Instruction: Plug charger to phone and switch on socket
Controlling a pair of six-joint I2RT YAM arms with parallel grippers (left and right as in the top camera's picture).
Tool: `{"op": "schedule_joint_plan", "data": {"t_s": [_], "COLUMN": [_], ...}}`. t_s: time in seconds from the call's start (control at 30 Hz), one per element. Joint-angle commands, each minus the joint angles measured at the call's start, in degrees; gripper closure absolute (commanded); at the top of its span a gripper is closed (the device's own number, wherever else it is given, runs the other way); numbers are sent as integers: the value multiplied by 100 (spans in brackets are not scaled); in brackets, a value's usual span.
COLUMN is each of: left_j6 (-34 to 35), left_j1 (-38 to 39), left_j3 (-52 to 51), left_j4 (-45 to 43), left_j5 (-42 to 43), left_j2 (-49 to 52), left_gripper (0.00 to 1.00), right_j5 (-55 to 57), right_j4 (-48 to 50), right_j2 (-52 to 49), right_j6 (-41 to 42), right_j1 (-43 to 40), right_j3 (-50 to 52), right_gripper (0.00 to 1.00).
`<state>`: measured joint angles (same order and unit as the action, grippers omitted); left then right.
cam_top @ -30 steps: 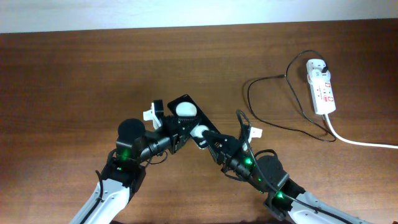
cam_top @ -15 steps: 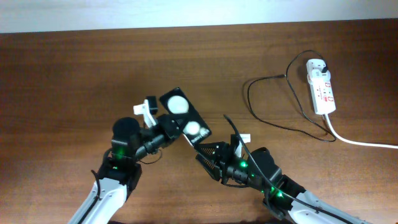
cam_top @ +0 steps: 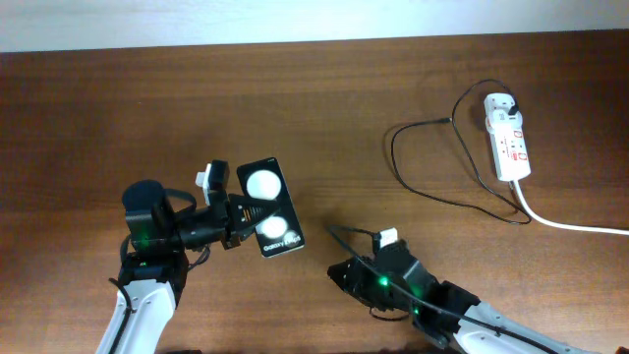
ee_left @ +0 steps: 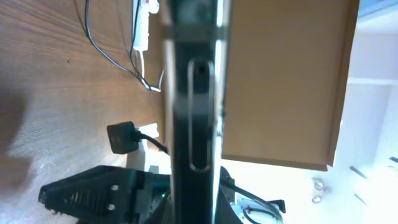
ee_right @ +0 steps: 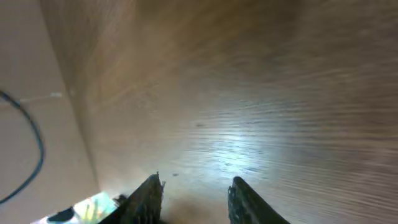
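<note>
Dark brown wooden tabletop, seen from overhead.

The phone, a small glossy black rectangular smartphone with two round white spots and tiny white lettering at its nearer end, is found left of centre, toward the near edge. It is pinched at its left side by the left pincer. In the left wrist view only its thin edge is presented. It does not touch the tabletop.

The right pincer is seen near the near edge, just right of centre and well apart from the phone. Its fingers are spread, with only bare wood between them.

The socket, a white elongated power strip with small red switch marks, lies by the right edge, toward the far right corner. A thick white cord is trailed from its near end off the right edge.

The charger, a long thin black cable, is laid in a loose loop left of the socket, and its black plug is seated at the strip's far end. The connector tip cannot be made out.
</note>
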<state>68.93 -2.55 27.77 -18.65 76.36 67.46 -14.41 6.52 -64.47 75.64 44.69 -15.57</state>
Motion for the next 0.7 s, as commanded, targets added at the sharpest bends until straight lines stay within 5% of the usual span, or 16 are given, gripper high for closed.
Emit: {"op": "schedule_joint_plan", "data": {"t_s": [0.0, 0.13, 0.23, 0.43, 0.57, 0.67], "left_j6": [-155, -153, -155, -155, -155, -155], "left_j1": [-24, -24, -24, -24, -24, -24], "left_j3": [138, 138, 138, 138, 138, 138], "left_j4": [-52, -52, -52, -52, -52, -52], "left_j5": [323, 365, 356, 337, 337, 337], "left_j2": [-109, -109, -109, -109, -109, -109], "left_gripper": [100, 100, 100, 100, 100, 100], "right_j5": [737, 1355, 1344, 2291, 2605, 2426], "right_j4": [-538, -599, -1696, -5941, -6642, -6013], "right_j2": [-4, 4, 57, -667, -2463, -3810], "right_j6": [-197, -1331, -1880, -3329, -3799, -3838], "right_j1": [28, -160, -927, -2739, -3567, -3757], "right_j3": [26, -4, -741, -4625, -6583, -7289], "right_gripper": [74, 85, 84, 60, 49, 23]}}
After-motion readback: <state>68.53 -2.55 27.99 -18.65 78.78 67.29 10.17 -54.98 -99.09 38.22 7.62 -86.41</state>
